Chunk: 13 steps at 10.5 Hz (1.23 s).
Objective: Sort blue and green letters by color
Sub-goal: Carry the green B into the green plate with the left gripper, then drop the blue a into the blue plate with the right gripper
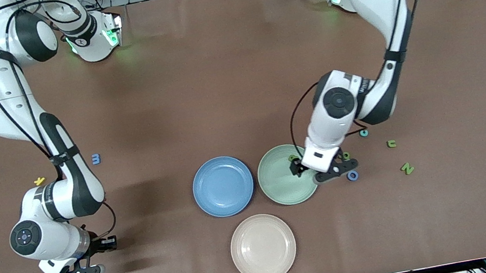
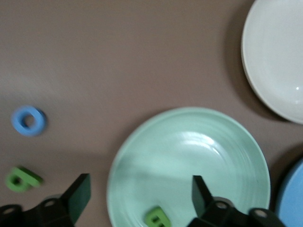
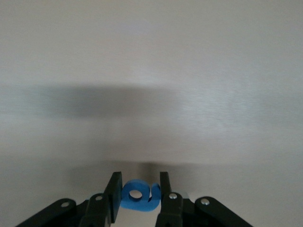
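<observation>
My left gripper (image 1: 318, 169) (image 2: 139, 189) hangs open over the rim of the green plate (image 1: 281, 184) (image 2: 189, 156), on the side toward the left arm's end. A green letter (image 2: 157, 218) (image 1: 293, 157) lies in that plate between the spread fingers, untouched. Beside the plate on the table lie a blue ring letter (image 1: 353, 175) (image 2: 29, 120) and a green letter (image 1: 346, 155) (image 2: 21, 178). My right gripper (image 1: 94, 258) (image 3: 140, 178) is low near the right arm's end of the table, shut on a blue letter (image 3: 137, 196). The blue plate (image 1: 223, 186) holds nothing.
A beige plate (image 1: 263, 248) (image 2: 279, 56) sits nearest the front camera. Green letters (image 1: 392, 143) (image 1: 407, 168) and a teal letter (image 1: 364, 133) lie toward the left arm's end. A blue letter (image 1: 96, 158) and a yellow letter (image 1: 39, 181) lie by the right arm.
</observation>
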Motion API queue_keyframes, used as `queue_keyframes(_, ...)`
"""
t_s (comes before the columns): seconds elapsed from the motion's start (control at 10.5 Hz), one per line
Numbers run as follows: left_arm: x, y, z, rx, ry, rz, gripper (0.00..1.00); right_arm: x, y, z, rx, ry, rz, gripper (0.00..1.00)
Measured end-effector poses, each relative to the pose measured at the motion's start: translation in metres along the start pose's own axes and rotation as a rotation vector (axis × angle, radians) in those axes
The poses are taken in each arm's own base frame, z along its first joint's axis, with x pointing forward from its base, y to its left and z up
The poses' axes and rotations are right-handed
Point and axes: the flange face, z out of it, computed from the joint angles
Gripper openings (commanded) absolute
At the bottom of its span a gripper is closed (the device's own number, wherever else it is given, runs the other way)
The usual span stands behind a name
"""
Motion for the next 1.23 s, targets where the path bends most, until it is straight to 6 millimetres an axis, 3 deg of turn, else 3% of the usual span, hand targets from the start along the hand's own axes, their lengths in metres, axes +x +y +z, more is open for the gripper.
queue_keyframes(0.28,0.044,-0.059,-0.017,0.045,-0.020,0.203,1.00,0.006,-0.043,-0.055,0.005,-0.025,-0.013,0.00)
queue_keyframes(0.47,0.051,-0.089,-0.007,0.072,-0.073,0.375,0.99,0.009,-0.055,-0.081,0.011,-0.004,-0.027,0.00)
queue_keyframes(0.57,0.047,-0.099,0.000,0.090,-0.125,0.442,0.96,0.010,-0.073,-0.089,0.015,0.009,-0.050,0.00)
queue_keyframes(0.76,0.042,-0.112,0.009,0.107,-0.193,0.525,0.83,0.005,-0.122,-0.093,0.020,0.004,-0.083,0.00)
queue_keyframes(1.04,0.031,-0.109,0.014,0.112,-0.234,0.562,0.82,-0.010,-0.191,-0.103,0.020,-0.028,-0.135,0.00)
queue_keyframes(1.23,0.022,-0.102,0.021,0.113,-0.252,0.575,0.81,-0.027,-0.228,-0.135,0.000,-0.083,-0.175,0.00)
